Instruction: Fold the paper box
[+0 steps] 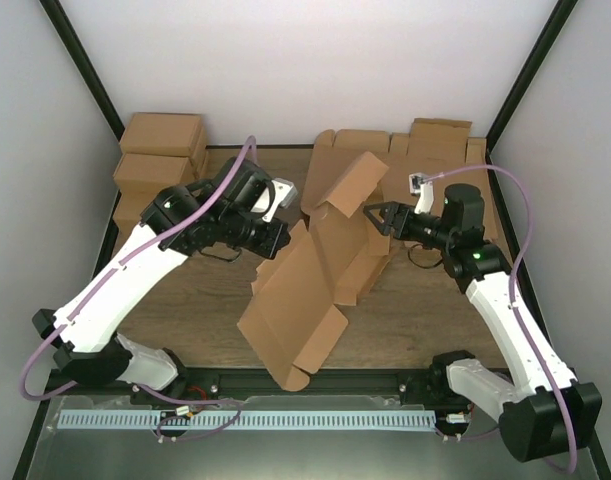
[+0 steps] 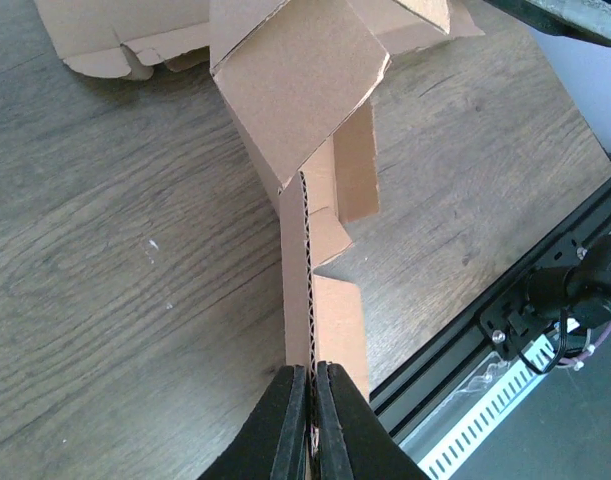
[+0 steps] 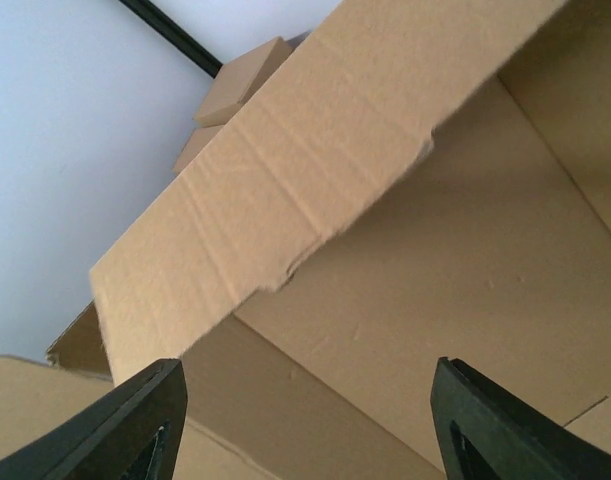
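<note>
The paper box (image 1: pixel 310 285) is a large brown die-cut sheet, held tilted over the middle of the table with its upper panels and flaps partly folded up. My left gripper (image 1: pixel 278 237) is shut on the sheet's left edge. In the left wrist view the corrugated edge (image 2: pixel 308 270) runs straight into the closed fingers of my left gripper (image 2: pixel 312 370). My right gripper (image 1: pixel 377 216) stands open just right of the raised upper panels. In the right wrist view my right gripper (image 3: pixel 310 405) has wide-apart fingers, and the paper box (image 3: pixel 435 270) fills the space beyond them, a flap (image 3: pixel 285 180) slanting across.
Closed brown boxes (image 1: pixel 160 150) are stacked at the back left. More cardboard blanks (image 1: pixel 435 145) lie at the back right, close behind the right arm. A black rail (image 1: pixel 365 380) runs along the table's near edge, close to the sheet's lowest corner.
</note>
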Controlling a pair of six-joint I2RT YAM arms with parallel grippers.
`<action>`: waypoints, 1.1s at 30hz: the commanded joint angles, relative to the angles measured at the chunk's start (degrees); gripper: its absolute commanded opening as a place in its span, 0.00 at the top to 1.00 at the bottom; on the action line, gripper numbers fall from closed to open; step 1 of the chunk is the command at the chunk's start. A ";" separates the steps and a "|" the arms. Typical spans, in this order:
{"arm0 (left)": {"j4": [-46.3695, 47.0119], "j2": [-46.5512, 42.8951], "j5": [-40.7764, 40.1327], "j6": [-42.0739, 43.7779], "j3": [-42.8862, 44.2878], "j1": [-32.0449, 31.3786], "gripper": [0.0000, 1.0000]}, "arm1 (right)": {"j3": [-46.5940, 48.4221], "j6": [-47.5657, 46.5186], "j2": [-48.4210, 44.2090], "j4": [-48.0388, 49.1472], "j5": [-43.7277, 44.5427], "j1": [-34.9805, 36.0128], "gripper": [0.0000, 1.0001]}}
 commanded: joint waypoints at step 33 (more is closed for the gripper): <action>-2.42 2.17 -2.22 5.31 0.70 -2.11 0.95 | 13.50 6.23 -0.24 -12.21 13.35 1.65 0.04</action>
